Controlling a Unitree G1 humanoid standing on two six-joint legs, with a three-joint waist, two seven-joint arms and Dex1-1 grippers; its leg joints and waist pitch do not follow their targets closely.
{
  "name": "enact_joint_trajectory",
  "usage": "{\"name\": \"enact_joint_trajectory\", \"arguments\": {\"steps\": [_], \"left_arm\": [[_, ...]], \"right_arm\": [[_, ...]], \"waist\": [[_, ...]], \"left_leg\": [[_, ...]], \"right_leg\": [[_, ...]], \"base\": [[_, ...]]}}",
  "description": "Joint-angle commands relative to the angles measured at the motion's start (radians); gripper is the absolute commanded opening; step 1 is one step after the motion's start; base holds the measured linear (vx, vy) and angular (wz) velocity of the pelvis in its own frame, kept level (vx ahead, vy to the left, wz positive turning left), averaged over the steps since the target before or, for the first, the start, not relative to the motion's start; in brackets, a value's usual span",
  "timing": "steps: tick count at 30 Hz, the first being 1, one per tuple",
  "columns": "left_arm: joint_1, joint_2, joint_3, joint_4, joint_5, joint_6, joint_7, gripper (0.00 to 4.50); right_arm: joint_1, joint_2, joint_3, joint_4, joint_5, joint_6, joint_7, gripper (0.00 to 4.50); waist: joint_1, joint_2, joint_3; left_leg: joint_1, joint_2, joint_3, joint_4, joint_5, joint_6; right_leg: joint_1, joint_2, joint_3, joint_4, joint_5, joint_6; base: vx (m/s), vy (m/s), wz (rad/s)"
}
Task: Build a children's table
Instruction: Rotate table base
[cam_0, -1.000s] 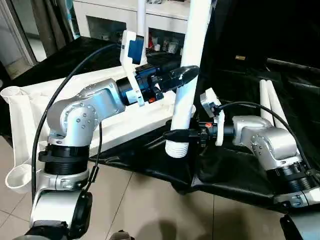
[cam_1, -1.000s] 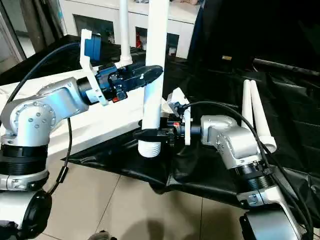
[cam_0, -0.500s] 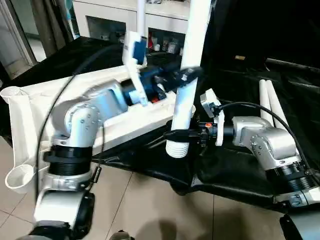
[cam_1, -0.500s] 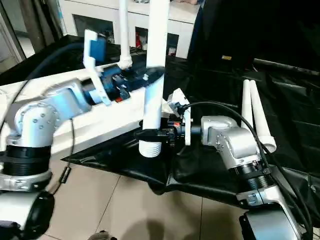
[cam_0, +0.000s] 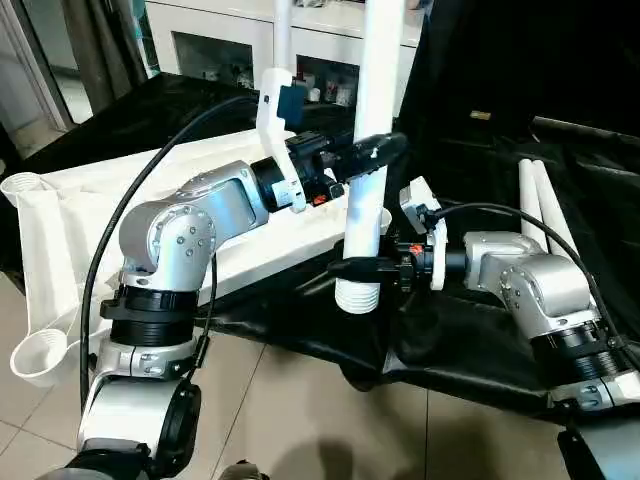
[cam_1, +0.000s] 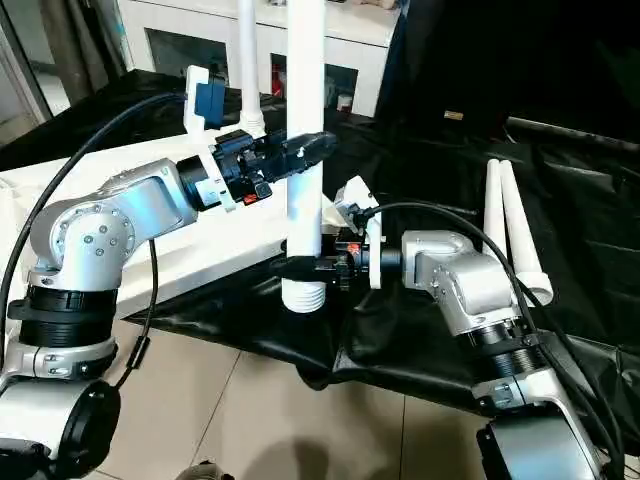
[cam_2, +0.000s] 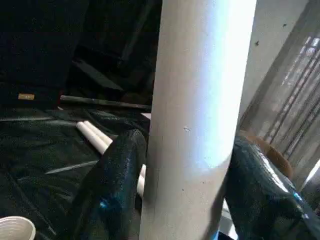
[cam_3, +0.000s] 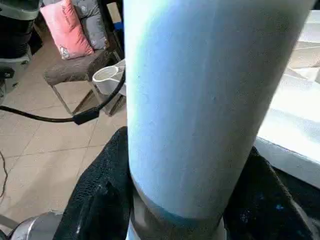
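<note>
White, unmarked leg (cam_0: 372, 120) gripped upright by both grippers.

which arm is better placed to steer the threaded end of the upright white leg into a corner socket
Right. The right gripper clamps the long white tapered tube leg just above its threaded end, nearest the white plastic tabletop. The left gripper grips higher up, probably only steadying it.

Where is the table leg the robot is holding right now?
In the left eye view the leg stands upright at centre, the right gripper clamping near its ribbed bottom end and the left gripper higher, beside the tabletop.
</note>
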Motion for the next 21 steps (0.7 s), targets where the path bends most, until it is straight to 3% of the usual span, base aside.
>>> {"name": "enact_joint_trajectory", "arguments": {"steps": [1,2,10,21], "left_arm": [[-0.032,-0.001,0.039,0.016,0.008,-0.024,0.034,2.16],[-0.033,-0.003,0.041,0.016,0.008,-0.024,0.037,2.04],[-0.04,-0.005,0.035,0.022,0.025,-0.044,0.048,1.81],[-0.032,0.0,0.001,0.005,0.078,-0.115,0.032,1.8]], "right_arm": [[-0.021,0.001,0.0,-0.011,-0.02,-0.047,-0.001,1.91],[-0.023,0.005,-0.005,-0.008,-0.021,-0.05,-0.005,2.26],[-0.04,0.012,-0.021,-0.006,-0.014,-0.019,-0.035,3.03],[-0.072,0.056,-0.057,0.035,-0.033,0.062,-0.186,3.07]], "waist": [[0.002,-0.001,-0.074],[0.002,-0.001,-0.074],[-0.001,-0.002,-0.075],[-0.003,-0.006,-0.075]], "left_leg": [[0.015,0.051,-0.019,-0.064,-0.119,0.003],[0.015,0.051,-0.019,-0.065,-0.124,0.005],[0.016,0.052,-0.019,-0.065,-0.115,0.007],[0.017,0.053,-0.019,-0.067,-0.103,-0.006]], "right_leg": [[0.058,-0.099,0.062,-0.076,-0.177,-0.136],[0.059,-0.101,0.063,-0.077,-0.185,-0.134],[0.058,-0.099,0.063,-0.075,-0.168,-0.135],[0.057,-0.101,0.064,-0.071,-0.159,-0.129]], "base": [[0.0,0.0,0.0],[0.0,0.0,0.0],[0.0,0.0,0.0],[0.0,0.0,0.0]]}}
